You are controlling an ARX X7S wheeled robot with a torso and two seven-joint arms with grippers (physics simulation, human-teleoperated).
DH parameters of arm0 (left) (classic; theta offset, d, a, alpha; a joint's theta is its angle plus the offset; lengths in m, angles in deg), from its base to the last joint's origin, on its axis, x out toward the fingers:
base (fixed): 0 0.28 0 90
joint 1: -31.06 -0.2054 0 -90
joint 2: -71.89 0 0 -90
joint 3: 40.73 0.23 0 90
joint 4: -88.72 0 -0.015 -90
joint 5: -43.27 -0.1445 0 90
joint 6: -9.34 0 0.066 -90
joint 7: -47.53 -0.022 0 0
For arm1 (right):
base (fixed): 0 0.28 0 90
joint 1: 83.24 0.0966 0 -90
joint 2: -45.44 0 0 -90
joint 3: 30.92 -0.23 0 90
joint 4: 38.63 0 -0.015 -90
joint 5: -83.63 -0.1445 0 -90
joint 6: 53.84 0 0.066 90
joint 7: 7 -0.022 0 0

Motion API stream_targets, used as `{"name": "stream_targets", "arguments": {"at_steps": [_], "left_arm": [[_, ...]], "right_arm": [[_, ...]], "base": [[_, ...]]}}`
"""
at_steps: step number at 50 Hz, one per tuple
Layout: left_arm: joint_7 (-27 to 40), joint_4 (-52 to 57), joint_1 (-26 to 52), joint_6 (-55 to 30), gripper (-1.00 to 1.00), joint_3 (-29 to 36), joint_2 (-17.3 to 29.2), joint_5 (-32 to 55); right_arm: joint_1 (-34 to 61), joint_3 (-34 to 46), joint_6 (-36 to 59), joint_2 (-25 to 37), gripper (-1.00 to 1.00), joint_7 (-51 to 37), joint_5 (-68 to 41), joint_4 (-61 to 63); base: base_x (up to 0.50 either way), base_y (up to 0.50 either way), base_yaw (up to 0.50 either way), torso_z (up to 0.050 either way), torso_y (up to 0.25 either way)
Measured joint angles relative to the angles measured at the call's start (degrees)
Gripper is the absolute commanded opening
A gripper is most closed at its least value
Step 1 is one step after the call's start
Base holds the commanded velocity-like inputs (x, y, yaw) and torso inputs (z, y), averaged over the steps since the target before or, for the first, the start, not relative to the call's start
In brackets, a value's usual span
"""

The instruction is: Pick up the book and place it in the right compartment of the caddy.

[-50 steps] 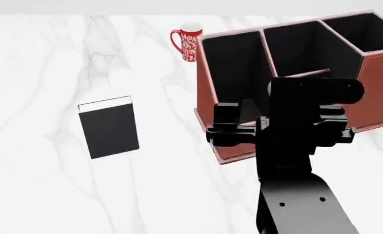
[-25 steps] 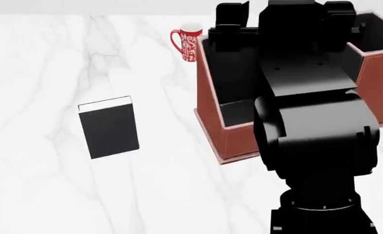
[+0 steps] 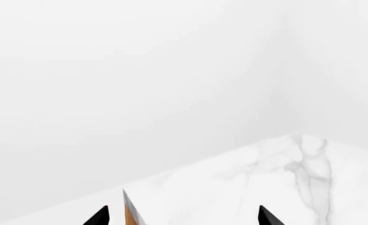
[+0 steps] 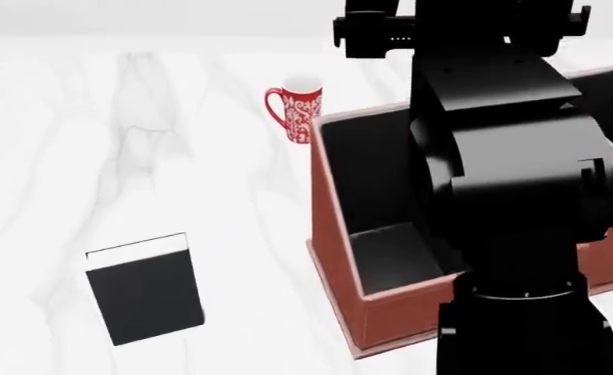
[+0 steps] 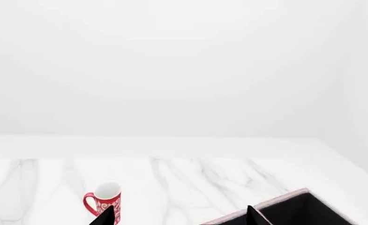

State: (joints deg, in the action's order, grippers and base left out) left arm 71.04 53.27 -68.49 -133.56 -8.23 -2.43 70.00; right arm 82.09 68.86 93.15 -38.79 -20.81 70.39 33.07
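Head view shows the thick black-covered book with white page edges [image 4: 144, 287] upright on marble left of the reddish-brown leather-like caddy [image 4: 337, 258], probably stiff and heavy, best pinched across its edges; my fingers hang apart, empty.

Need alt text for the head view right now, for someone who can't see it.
A large black robot arm rises over the reddish-brown box caddy with black interior, hiding most of it. The thick black book with white page edges stands upright on the white marble table; a red patterned mug stands behind.
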Motion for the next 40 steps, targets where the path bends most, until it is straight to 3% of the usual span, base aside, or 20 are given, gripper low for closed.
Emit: {"name": "stream_targets", "arguments": {"at_steps": [40], "left_arm": [[0.3,0.3,-1.4,1.1,1.0,-1.0,0.0,1.3]], "right_arm": [[0.7,1.4,0.6,0.4,1.0,-0.1,-2.4,-0.3]], "base": [[0.5,0.0,0.0,0.0,0.001]]}}
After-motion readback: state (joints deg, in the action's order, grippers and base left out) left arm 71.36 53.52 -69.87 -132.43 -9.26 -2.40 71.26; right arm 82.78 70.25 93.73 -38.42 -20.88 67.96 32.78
